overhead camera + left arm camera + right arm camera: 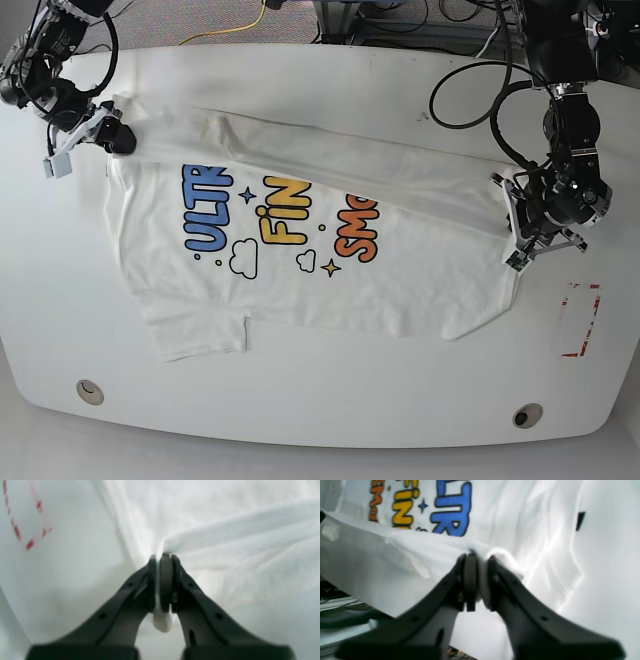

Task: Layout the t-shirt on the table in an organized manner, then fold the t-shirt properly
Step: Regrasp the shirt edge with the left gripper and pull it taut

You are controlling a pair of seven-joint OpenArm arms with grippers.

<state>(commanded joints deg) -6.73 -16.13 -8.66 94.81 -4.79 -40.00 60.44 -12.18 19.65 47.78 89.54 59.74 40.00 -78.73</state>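
Left gripper (162, 562) is clamped on a fold of the shirt (300, 250), white cloth squeezed between its black fingers (152, 580) and bulging out below them; in the base view this gripper (515, 215) sits at the shirt's edge nearest the red mark (580, 320); right gripper (476, 560) is likewise pinched on white cloth, at the opposite end of the shirt from the mark, a puff of fabric pushed up beside one finger (495, 575); in the base view it (118, 138) grips the far corner there.

Between the two grippers a band of the shirt is raised and doubled over toward the print; the rest lies flat on the counter (400, 400), print up, one sleeve sticking out at the near edge on the side away from the mark.

Print reads "ULTR" in blue, farthest from the mark; "FIN" in yellow in the middle; "SM" in orange nearest the mark, its remaining letters covered by the fold; small clouds and stars lie beside the letters; the right wrist view shows "LTR" in blue close to the gripper.

Red mark is a dashed rectangle on the counter, apart from the shirt.
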